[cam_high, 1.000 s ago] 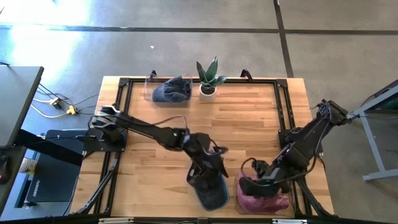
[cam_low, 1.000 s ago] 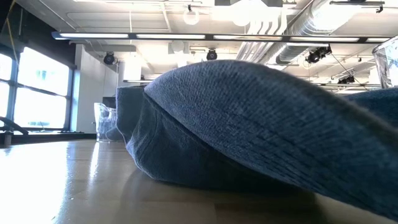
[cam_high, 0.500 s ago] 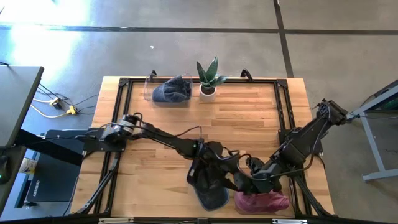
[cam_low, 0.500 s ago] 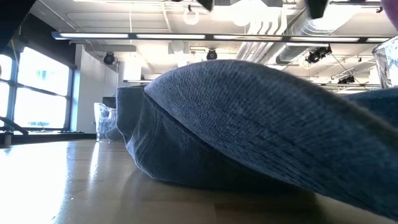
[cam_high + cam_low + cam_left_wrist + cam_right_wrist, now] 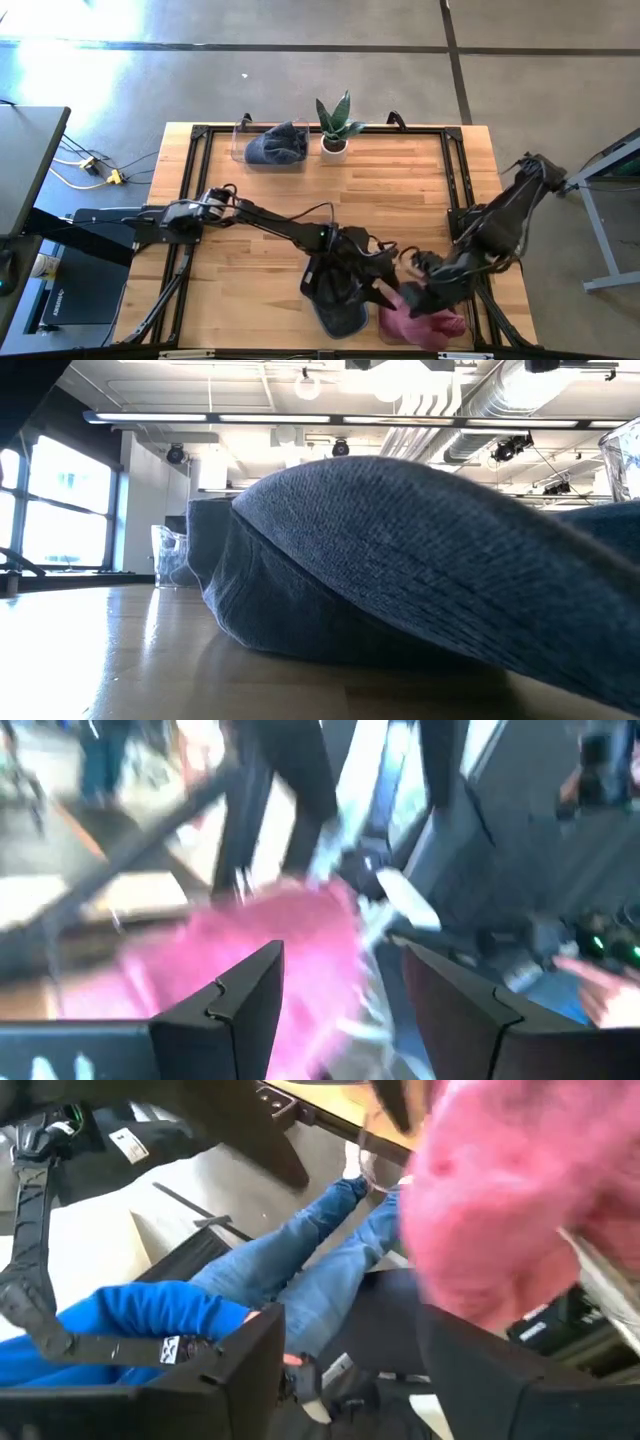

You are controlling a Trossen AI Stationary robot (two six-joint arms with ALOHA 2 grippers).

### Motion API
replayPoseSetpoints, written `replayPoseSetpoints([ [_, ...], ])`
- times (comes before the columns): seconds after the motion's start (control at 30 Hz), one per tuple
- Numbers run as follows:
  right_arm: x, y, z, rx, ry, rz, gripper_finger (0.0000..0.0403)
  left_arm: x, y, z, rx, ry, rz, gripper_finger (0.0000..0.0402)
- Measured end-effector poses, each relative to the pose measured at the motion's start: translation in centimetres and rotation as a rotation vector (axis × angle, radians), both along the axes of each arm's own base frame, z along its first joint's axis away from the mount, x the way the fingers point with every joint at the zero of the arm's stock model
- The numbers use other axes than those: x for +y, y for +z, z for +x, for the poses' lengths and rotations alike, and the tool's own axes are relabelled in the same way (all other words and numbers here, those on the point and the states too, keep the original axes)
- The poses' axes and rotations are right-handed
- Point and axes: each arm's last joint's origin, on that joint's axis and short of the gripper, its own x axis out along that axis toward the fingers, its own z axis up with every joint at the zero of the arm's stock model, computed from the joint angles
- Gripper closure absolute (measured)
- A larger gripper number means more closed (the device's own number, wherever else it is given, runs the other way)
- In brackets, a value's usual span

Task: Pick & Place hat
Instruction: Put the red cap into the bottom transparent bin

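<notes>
Left hand (image 5: 385,283) is well above the front of the bench (image 5: 400,190), just left of the pink hat (image 5: 425,322) and right of the dark blue hat (image 5: 338,305). In the left wrist view its fingers (image 5: 235,1000) stand wide apart with the pink hat (image 5: 250,955) showing through the gap, nothing held.

Right hand (image 5: 412,297) is at the pink hat's upper left edge, touching or just over it. In the right wrist view its fingers (image 5: 250,1355) are spread wide; the pink hat (image 5: 510,1200) bulks just beyond them, not clamped as far as shown. Below it a person's legs in jeans (image 5: 300,1250) and a blue sleeve (image 5: 130,1315) show past the bench edge.

Pink hat is in the air over the front edge of the bench, right of centre. Dark blue hat lies just left of the pink hat; it fills the low view (image 5: 400,560).

Another blue hat (image 5: 277,146) lies far back from the pink hat, beside a potted plant (image 5: 335,125).
</notes>
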Motion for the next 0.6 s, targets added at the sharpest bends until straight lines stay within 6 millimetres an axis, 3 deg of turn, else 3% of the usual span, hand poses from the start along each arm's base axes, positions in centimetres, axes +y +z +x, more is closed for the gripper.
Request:
replayPoseSetpoints([
  [0.13, -1.5, 1.3, -1.9, -0.041, -0.013, -0.030, 0.0176, 0.1, -0.8, 0.1, 0.175, -0.067, -0.019, 0.0200],
  [0.3, -2.1, 1.9, -2.6, -0.156, -0.053, -0.121, 0.0231, 1.6, 1.6, -1.3, 0.361, -0.059, 0.056, 0.0205],
  [0.4, -2.0, -0.6, -2.7, -0.062, -0.005, -0.191, 0.0290, 2.6, 2.5, -2.0, 0.395, -0.014, 0.142, 0.0224],
  [0.53, -2.6, -5.6, -2.7, 0.022, 0.020, -0.293, 0.0379, 3.0, 2.3, -4.1, 0.533, 0.066, 0.322, 0.0263],
  [0.6, -3.3, -8.5, -2.5, 0.055, 0.018, -0.338, 0.0394, 3.1, 2.2, -4.6, 0.566, 0.102, 0.393, 0.0282],
])
